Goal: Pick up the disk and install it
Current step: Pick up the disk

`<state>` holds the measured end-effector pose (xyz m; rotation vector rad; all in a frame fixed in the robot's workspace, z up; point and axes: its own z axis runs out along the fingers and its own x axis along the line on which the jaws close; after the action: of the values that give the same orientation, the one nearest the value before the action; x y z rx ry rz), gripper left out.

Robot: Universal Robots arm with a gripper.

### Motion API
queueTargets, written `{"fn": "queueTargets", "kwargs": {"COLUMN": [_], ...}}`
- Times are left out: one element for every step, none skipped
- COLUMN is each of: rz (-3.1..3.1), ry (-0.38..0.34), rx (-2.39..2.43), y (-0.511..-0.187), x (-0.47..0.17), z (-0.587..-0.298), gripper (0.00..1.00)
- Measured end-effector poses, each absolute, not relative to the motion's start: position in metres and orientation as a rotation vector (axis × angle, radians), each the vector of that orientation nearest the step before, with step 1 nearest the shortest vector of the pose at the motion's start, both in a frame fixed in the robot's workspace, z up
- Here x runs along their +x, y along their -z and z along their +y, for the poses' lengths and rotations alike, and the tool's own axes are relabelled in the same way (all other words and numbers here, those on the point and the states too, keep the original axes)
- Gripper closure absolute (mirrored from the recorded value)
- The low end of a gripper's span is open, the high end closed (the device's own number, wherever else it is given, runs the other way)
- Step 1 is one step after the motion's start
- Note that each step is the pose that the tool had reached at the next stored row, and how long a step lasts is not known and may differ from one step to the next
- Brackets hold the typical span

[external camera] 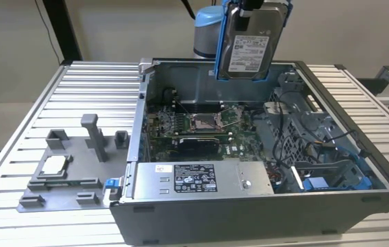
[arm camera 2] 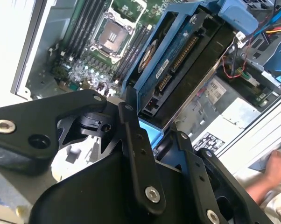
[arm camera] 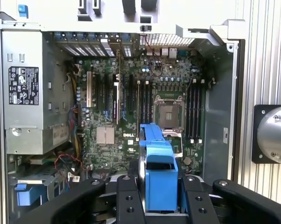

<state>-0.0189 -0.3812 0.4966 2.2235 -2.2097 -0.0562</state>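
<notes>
Exterior and two wrist views of a single arm at an open computer case (external camera: pixel 249 218) lying on a slatted metal table (external camera: pixel 91 87). The gripper (arm camera: pixel 160 201) is pinching the disk (external camera: pixel 249 46): in the first wrist view, its two black fingers (arm camera: pixel 126 200) press against opposite sides of the blue bracket, and in the second wrist view the same hold shows with the disk's connector edge facing up toward the wrist camera. In the exterior view the disk hangs upright from the gripper (external camera: pixel 247 6), its white label facing the camera and its blue bracket framing its edges. It sits above the far side of the case and is lifted clear of the parts inside. Below it lies the green motherboard (external camera: pixel 201 123) with the open processor socket (arm camera: pixel 171 114) near its middle. In the first wrist view the disk (arm camera: pixel 159 172) appears just beside that socket. The grey power-supply box (external camera: pixel 201 177) with its white label occupies the near wall of the case, and a blue-trimmed drive cage (external camera: pixel 325 180) stands toward the exterior view's right. On the table, on the exterior view's left, a grey fixture plate (external camera: pixel 77 198) carries a small square silver chip (external camera: pixel 53 165). A person's hand (arm camera 2: pixel 271 172) rests outside the case in the second wrist view
</notes>
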Motion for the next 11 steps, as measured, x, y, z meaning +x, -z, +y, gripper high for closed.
{"fn": "queueTargets", "kwargs": {"rz": [-2.210, -2.210, -2.210, -2.210, -2.210, -2.210, -2.210, -2.210, -2.210, -2.210, -2.210], "ry": [0.056, 0.056, 0.056, 0.056, 0.056, 0.056, 0.056, 0.056, 0.056, 0.056, 0.056], "rx": [2.223, 2.223, 2.223, 2.223, 2.223, 2.223, 2.223, 2.224, 2.223, 2.223, 2.223], "y": [-0.497, -0.497, -0.497, -0.497, -0.497, -0.497, -0.497, -0.497, -0.497, -0.497, -0.497], "x": [-0.018, -0.017, -0.017, -0.016, -0.015, -0.014, -0.014, -0.013, -0.012, -0.012, -0.011], "z": [-0.382, -0.383, -0.384, -0.385, -0.387, -0.388, -0.389, -0.391, -0.392, -0.393, -0.395], "gripper": [1.00, 1.00, 1.00, 1.00, 1.00, 1.00, 1.00, 1.00, 1.00, 1.00, 1.00]}}
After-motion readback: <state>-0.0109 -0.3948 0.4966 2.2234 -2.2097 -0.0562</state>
